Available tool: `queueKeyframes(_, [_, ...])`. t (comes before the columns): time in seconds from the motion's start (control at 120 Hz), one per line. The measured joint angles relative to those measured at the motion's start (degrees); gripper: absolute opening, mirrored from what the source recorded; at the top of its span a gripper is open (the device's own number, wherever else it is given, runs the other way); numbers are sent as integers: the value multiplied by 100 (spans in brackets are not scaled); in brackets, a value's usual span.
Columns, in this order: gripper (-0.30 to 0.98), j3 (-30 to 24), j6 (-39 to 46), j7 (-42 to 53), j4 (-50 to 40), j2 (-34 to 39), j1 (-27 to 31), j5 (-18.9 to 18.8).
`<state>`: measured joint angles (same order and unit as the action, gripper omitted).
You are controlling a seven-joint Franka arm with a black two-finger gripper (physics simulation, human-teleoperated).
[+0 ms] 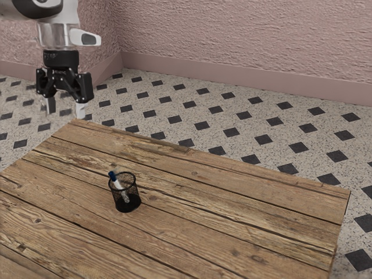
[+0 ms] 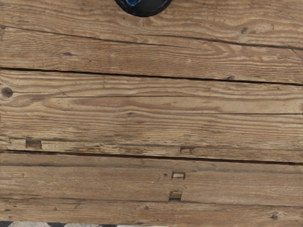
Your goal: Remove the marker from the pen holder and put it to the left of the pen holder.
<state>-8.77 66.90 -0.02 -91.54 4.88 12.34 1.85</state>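
Wooden table (image 1: 244,232) is nearest the ext. cam, near side cut off by the frame. Going L to R in the ext. view: my arm (image 1: 57,36), cut off up top; my gripper (image 1: 65,110) hangs near the far L corner, jaws apart, tips hard to make out vs. the floor (image 1: 160,102). Next, the marker (image 1: 118,183), in the pen holder (image 1: 127,204), tilted w/ its blue end over the rim; lower part partly hidden by mesh, & the holder's wall rings it. Behind, pink wall (image 1: 244,40) runs R. Wrist cam: holder cut off at the edge, w/ just a bit of blue inside.
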Motion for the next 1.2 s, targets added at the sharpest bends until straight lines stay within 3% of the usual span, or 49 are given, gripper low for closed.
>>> queueKeyframes(0.125, [69, -10, 831, -2, 336, -413, -40, -23])
queueKeyframes(0.275, [69, -218, 2281, -49, -1289, -177, 76, 1])
queueKeyframes(0.45, [69, -298, 3244, -231, -1794, -591, -575, 167])
queueKeyframes(0.567, [68, -303, 3616, -337, -1972, -890, -815, 239])
queueKeyframes(0.792, [69, -300, 3967, -485, -2111, -1177, 101, 284])
queueKeyframes(1.067, [66, -301, 4130, -596, -2062, -1582, 315, 287])
queueKeyframes(1.2, [55, -301, 4170, -634, -2076, -1629, 357, 289])
